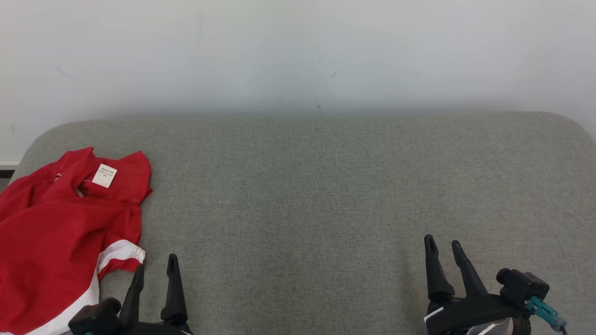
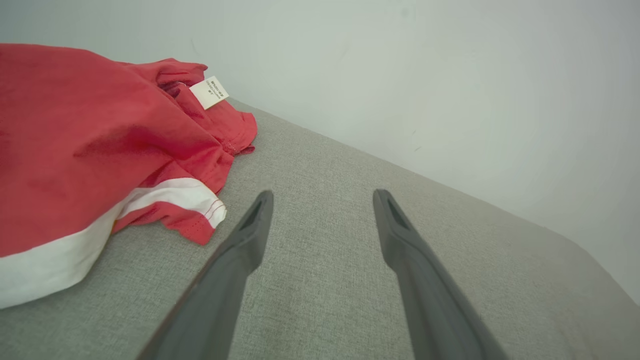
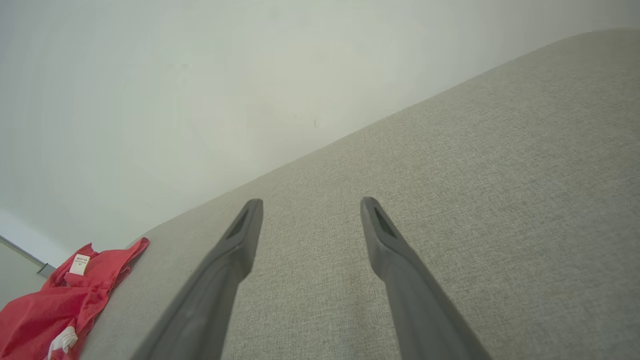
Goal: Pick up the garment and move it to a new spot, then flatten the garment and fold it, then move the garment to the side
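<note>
- The crumpled red garment with white bands [image 1: 60,232] lies bunched at the left end of the grey woven-fabric padded surface [image 1: 326,186]. A small white printed label [image 1: 104,175] shows near its far edge.
- The left gripper [image 1: 156,263], with two long dark fingers, is spread wide with nothing between them. It is just beside the garment's white-banded hem and apart from it.
- The right gripper [image 1: 443,241] is likewise spread wide and empty, well apart from the garment, over bare fabric.
- A plain pale wall [image 1: 298,56] rises behind the surface.
</note>
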Available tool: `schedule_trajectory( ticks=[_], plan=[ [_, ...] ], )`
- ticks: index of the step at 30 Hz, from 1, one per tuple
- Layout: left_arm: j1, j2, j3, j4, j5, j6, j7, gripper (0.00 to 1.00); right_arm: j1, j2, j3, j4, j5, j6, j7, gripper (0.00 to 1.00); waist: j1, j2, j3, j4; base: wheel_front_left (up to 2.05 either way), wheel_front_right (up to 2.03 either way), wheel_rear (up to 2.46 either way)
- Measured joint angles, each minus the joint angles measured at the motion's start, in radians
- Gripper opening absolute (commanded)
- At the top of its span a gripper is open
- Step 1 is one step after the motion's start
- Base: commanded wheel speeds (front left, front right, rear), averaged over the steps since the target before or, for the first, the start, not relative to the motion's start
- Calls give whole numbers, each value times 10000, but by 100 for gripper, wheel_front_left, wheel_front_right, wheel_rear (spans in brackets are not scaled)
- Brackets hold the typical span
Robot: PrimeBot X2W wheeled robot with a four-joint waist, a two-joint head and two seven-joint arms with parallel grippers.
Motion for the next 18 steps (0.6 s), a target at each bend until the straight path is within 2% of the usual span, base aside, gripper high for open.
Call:
schedule_trajectory(
  ticks=[18],
  plan=[
    [0,29,-199,-127,1772,-15,-414,100,-25,-4,50,84,-1555,0,-399,100,0,0,77,62,0,0,0]
  ],
)
